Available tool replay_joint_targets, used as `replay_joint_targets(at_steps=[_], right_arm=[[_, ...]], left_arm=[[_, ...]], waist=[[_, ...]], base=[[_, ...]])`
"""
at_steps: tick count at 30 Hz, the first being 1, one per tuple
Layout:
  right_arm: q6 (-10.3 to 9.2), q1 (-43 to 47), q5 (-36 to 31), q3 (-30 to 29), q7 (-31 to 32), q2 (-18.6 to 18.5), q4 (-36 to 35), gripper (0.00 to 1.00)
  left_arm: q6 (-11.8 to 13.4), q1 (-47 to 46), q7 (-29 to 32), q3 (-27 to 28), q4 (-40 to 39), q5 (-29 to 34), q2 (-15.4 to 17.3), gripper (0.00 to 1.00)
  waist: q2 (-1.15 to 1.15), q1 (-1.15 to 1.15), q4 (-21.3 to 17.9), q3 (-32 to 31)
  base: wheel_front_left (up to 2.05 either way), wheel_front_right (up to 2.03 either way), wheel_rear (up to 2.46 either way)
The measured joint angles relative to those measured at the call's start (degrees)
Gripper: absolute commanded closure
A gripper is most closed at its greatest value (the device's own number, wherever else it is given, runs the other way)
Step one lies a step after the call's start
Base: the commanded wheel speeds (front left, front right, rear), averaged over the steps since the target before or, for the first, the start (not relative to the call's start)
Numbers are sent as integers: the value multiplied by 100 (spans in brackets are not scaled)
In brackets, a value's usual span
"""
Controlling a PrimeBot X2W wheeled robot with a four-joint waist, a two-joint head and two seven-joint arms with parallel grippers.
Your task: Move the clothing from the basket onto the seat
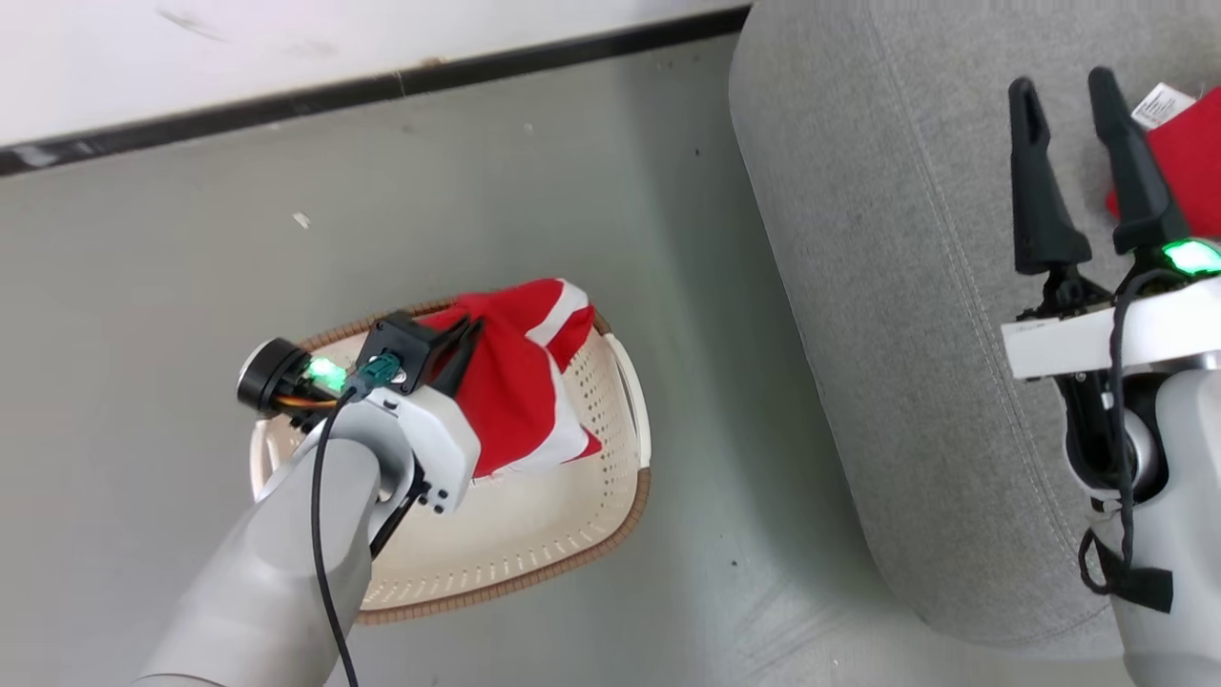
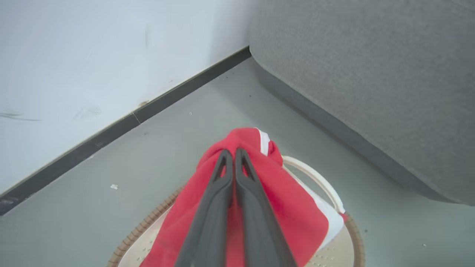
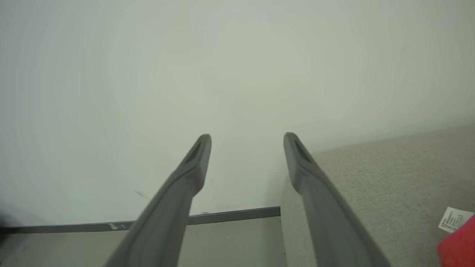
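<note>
Grey floor (image 1: 477,191) meets white wall (image 1: 191,57) at a dark baseboard (image 1: 382,91); left gripper (image 2: 233,152) pinches the red garment (image 1: 515,382), right gripper (image 1: 1062,84) gapes over the sofa cushion (image 1: 858,286).

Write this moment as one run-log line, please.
left gripper: shut on red garment over basket | right gripper: open over seat | second red garment: on seat

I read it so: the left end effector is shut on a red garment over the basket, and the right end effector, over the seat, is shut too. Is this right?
Not quite: the right end effector is open, its jaws wide apart, as the right wrist view shows. The left end effector does grip the red garment over the basket.
</note>
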Motion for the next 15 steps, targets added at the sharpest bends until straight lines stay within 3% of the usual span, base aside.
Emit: replay_joint_targets(at_steps=[15], right_arm=[[0, 539, 5, 315, 0, -130, 276, 0]], left_arm=[[-25, 294, -8, 31, -1270, -365, -15, 100]], waist=[[0, 0, 289, -866]], base=[[0, 0, 0]])
